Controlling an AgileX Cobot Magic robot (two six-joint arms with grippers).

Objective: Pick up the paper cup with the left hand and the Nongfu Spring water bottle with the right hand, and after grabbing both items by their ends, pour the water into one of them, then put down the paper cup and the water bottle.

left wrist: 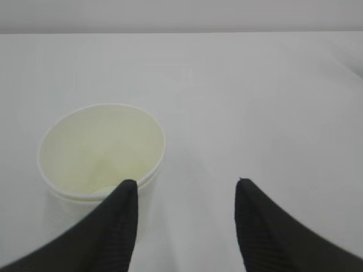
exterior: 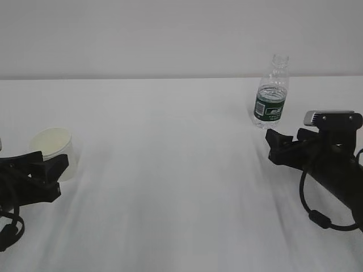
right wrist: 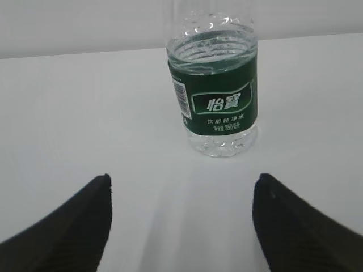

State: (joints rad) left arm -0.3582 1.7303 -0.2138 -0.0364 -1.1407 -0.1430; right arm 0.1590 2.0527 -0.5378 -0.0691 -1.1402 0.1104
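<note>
Grippers both spread and low: left gripper (left wrist: 184, 195) beside the paper cup (left wrist: 101, 154), right gripper (right wrist: 181, 195) facing the bottle (right wrist: 212, 96).

White tablecloth (exterior: 170, 187) covers table, faintly wrinkled; plain pale wall (exterior: 142, 34) behind far edge.

The small white tapered paper cup (left wrist: 101, 153) has its lower wall covered by the black ribbed left gripper finger (left wrist: 110, 226) in the left wrist view, so can't tell if finger and cup actually touch. Both of those fingers run off the bottom edge.

In the right wrist view, the clear plastic bottle with the dark green label (right wrist: 212, 90) loses its neck and mouth past the top edge. The small white print under the big label characters is still clear enough to read.

In the exterior view, the black left arm (exterior: 25, 181) is cut off at the left edge, and the black right arm with its looping cable (exterior: 329, 164) runs off the right edge.
</note>
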